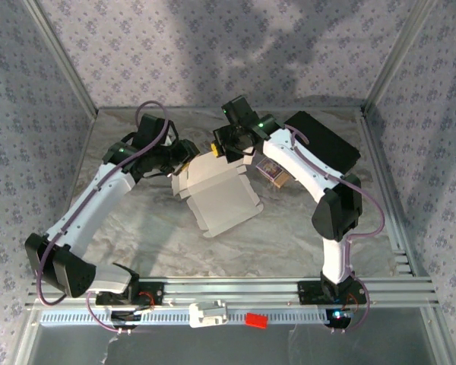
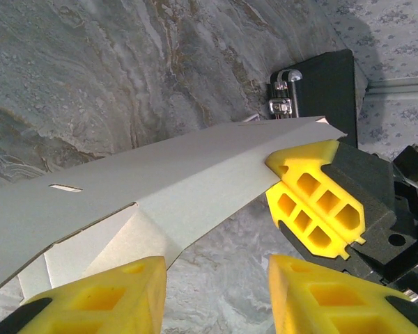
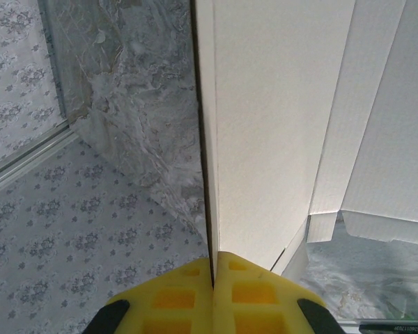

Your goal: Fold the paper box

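Note:
The paper box [image 1: 222, 195] is a white creased cardboard piece lying mid-table, its far edge lifted. My right gripper [image 1: 226, 149] is shut on that raised far edge; in the right wrist view its yellow fingers [image 3: 188, 296] pinch the thin panel of the paper box [image 3: 279, 125] edge-on. My left gripper [image 1: 184, 157] stands open at the box's far left corner. In the left wrist view a flap of the paper box [image 2: 160, 188] slopes over its left finger, and bare table shows in the left gripper [image 2: 216, 268]. There the right gripper's fingers [image 2: 317, 202] grip the flap's corner.
A black case [image 1: 324, 147] lies at the back right, its latch visible in the left wrist view on the black case [image 2: 320, 76]. A small tan and purple packet [image 1: 274, 172] sits under the right arm. Patterned walls and metal frame rails [image 1: 395, 228] border the table.

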### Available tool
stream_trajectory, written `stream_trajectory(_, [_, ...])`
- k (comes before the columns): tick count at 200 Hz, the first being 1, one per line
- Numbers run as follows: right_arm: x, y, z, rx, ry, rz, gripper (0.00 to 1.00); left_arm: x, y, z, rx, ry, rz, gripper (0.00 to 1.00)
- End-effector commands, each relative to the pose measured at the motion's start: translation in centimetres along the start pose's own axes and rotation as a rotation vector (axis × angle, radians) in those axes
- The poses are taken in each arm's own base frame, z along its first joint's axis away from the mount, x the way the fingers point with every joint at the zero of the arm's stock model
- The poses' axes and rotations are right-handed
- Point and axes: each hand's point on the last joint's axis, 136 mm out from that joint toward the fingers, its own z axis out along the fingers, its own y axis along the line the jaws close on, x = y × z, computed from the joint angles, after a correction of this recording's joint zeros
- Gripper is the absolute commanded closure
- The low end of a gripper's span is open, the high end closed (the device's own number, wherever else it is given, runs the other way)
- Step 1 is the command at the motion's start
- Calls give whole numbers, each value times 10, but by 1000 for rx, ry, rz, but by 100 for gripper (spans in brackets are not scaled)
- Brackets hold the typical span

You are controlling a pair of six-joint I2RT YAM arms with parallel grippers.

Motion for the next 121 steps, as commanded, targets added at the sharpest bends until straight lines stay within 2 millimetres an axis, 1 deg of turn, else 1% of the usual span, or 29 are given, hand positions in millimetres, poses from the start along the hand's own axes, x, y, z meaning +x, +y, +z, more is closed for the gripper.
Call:
stream_trajectory(1, [1, 3, -7, -20, 8, 20, 100, 5, -7, 2, 19, 25, -8, 57])
stream_trajectory(41, [1, 7, -9, -33, 9, 18, 100, 10, 6, 9, -13, 40, -11, 56])
stream_trajectory(60, [3, 6, -9, -31, 12, 17, 100, 5, 10, 9, -31, 8, 5, 54])
stream_trajectory(70, [3, 6, -9, -29, 12, 16, 100, 0, 8, 9, -21, -23, 29, 53])
stream_trajectory(82, [3, 6, -8, -30, 15, 16, 100, -1, 9, 11, -12, -29, 29, 53])
stream_trajectory(88, [5, 6, -8, -29, 18, 15, 100, -4, 2, 13, 18, -40, 36, 53])
stream_trajectory(121, [5, 6, -7, -30, 22, 16, 100, -4, -9, 19, 70, -32, 7, 53])
